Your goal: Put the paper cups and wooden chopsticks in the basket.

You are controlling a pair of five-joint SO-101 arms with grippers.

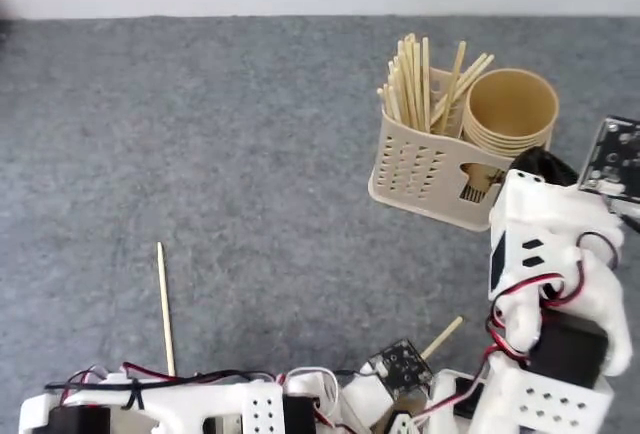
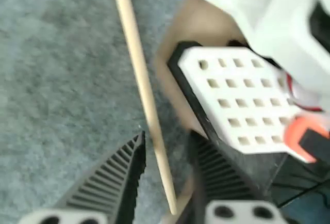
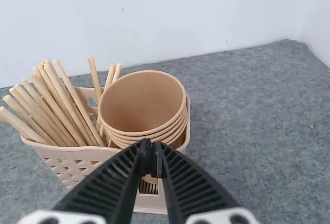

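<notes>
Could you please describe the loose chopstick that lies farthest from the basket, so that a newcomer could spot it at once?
On the grey mat, the beige basket stands far right in the high view. At the near left, just beyond the left arm, one chopstick lies flat, pointing away. Unlike the other loose chopstick, half hidden between the arms, it lies alone, almost wholly in view.

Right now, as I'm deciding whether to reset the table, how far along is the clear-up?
Done: stacked paper cups and a bundle of chopsticks stand in the basket. In hand: the left pincer, open, straddles a chopstick on the carpet, not yet gripped. Left: that one plus another loose chopstick farther off. The right pincer is shut and empty by the basket.
</notes>
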